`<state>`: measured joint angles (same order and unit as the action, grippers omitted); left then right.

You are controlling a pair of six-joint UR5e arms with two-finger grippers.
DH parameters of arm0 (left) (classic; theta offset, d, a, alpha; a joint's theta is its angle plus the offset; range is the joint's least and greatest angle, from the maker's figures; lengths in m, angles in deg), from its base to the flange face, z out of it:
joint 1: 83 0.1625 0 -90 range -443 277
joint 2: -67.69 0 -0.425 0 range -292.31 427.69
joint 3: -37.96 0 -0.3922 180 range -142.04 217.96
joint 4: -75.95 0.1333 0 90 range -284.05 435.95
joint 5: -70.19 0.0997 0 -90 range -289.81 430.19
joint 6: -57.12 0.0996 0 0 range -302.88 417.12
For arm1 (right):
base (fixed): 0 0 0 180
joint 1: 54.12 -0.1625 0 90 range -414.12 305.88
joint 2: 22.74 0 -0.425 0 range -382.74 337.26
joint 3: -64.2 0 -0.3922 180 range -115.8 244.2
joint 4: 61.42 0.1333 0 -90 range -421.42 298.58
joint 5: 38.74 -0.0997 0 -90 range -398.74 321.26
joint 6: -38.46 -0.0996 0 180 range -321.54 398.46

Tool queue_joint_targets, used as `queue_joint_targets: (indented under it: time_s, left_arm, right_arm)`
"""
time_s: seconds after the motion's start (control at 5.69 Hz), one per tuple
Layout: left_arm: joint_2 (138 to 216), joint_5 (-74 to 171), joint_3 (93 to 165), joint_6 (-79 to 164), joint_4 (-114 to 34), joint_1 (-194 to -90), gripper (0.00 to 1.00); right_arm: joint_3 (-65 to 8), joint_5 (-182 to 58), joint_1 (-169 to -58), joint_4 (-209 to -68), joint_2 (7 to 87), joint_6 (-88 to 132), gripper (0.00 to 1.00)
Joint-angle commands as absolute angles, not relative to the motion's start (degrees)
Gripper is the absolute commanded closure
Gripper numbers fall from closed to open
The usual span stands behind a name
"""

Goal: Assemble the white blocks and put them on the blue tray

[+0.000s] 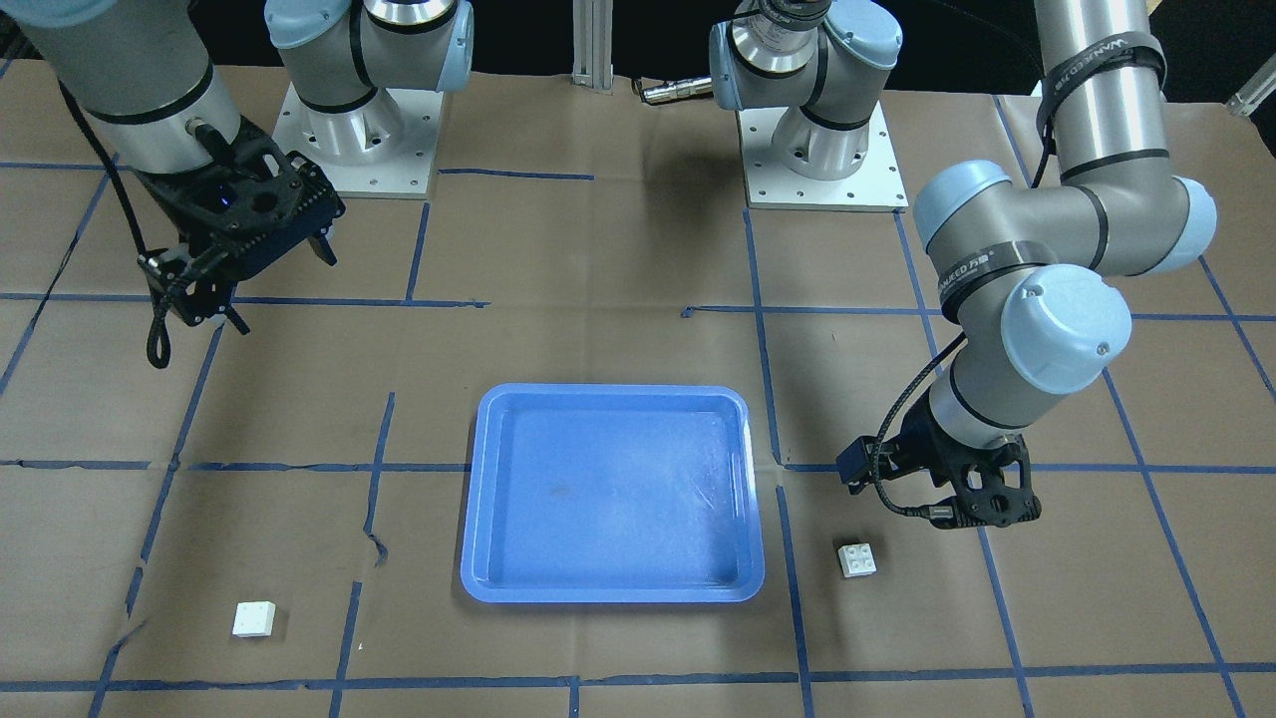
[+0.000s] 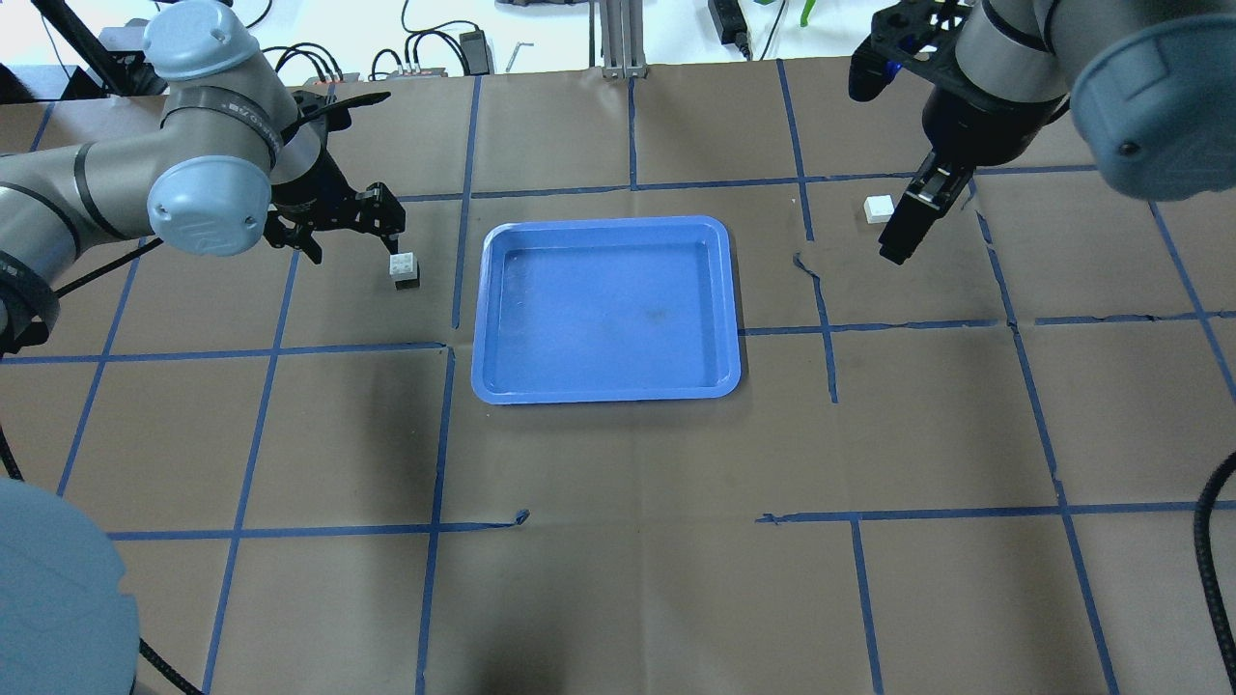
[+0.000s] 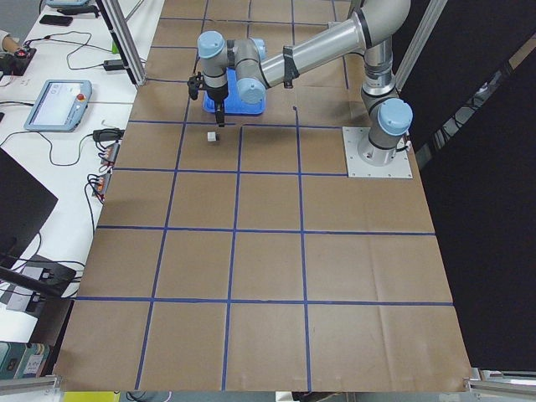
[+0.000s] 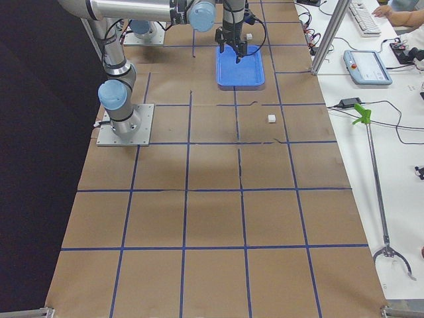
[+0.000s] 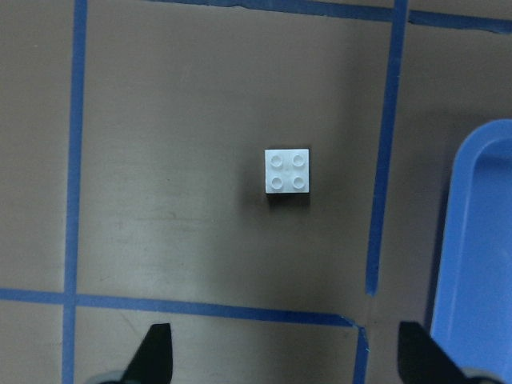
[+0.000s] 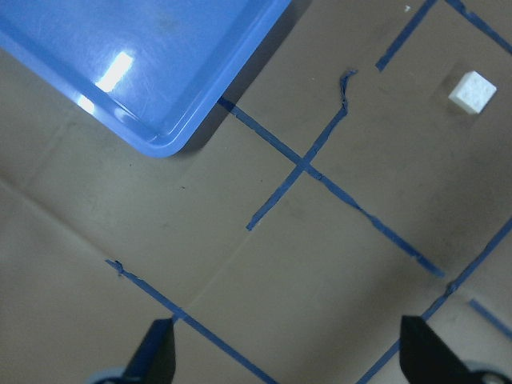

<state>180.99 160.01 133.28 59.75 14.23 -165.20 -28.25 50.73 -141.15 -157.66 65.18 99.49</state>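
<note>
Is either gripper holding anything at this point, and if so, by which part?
Nothing is held. The left gripper is open, clear of the nearby white block; the right gripper is open too, well apart from the other white block.

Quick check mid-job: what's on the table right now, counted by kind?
White blocks: 2, both on the table outside the tray, not joined
Blue tray: 1, nothing in it
Total: 3
</note>
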Motion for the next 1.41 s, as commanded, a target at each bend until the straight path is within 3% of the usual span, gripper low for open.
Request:
queue_joint_targets:
  time_s: [0.0, 0.18, 0.53, 0.7, 0.88, 1.05, 1.23]
  left_arm:
    - [187.3, 159.9, 133.2, 59.8, 19.1, -165.2, 0.01]
    - [188.4, 159.9, 133.4, 59.8, 21.2, -165.2, 0.01]
    - [189.8, 159.9, 133.1, 59.8, 23.1, -165.2, 0.01]
    - [191.2, 159.7, 132.8, 59.8, 25.1, -165.2, 0.11]
    - [191.4, 159.6, 132.6, 59.8, 25.2, -165.2, 0.28]
    - [191.4, 159.7, 132.4, 60.2, 25.2, -165.2, 0.61]
    - [191.2, 159.7, 132.2, 60.0, 25.2, -165.2, 0.84]
  right_arm:
    - [-27.6, 50.7, -133.8, -160.2, 62.5, 129.4, 0.0]
    - [-25.5, 48.6, -130.6, -162.4, 59.1, 139.0, 0.0]
    - [-9.5, 46.3, -129.9, -157.7, 46.2, 145.9, 0.0]
    - [-6.5, 45.0, -129.7, -157.2, 42.6, 146.6, 0.0]
    - [-6.6, 38.3, -128.4, -157.4, 42.0, 146.6, 0.0]
    - [-7.9, 33.6, -125.3, -157.3, 39.6, 147.4, 0.0]
    - [-9.3, 25.3, -122.4, -157.5, 37.1, 153.3, 0.0]
